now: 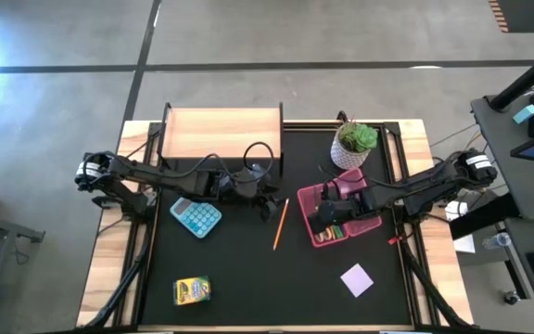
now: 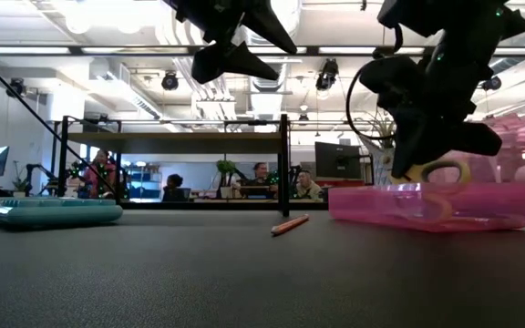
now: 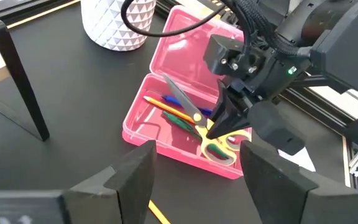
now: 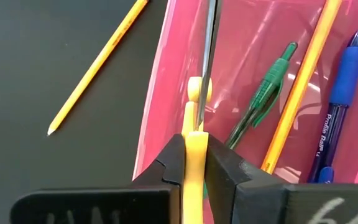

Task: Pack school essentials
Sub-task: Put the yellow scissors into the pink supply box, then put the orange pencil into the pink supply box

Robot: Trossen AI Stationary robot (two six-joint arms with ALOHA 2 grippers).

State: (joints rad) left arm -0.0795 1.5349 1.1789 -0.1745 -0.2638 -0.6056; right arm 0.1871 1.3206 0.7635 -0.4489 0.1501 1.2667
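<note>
The right hand (image 3: 219, 121) pinches the scissors (image 3: 199, 118) by the yellow handle, low over the pink case (image 3: 143, 106), likely to lay them beside the pens. The left hand (image 3: 194, 168) waits wide open nearby.

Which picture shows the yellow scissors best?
The left wrist view: the yellow-handled scissors show whole, blades over the pink translucent plastic case, handle pinched by the right gripper. The right wrist view shows only handle and blade, the low view just a handle loop, and the high view hides most of them.

Overhead, table-level and wrist cameras all share (closely) the pink case (image 1: 334, 215).
</note>
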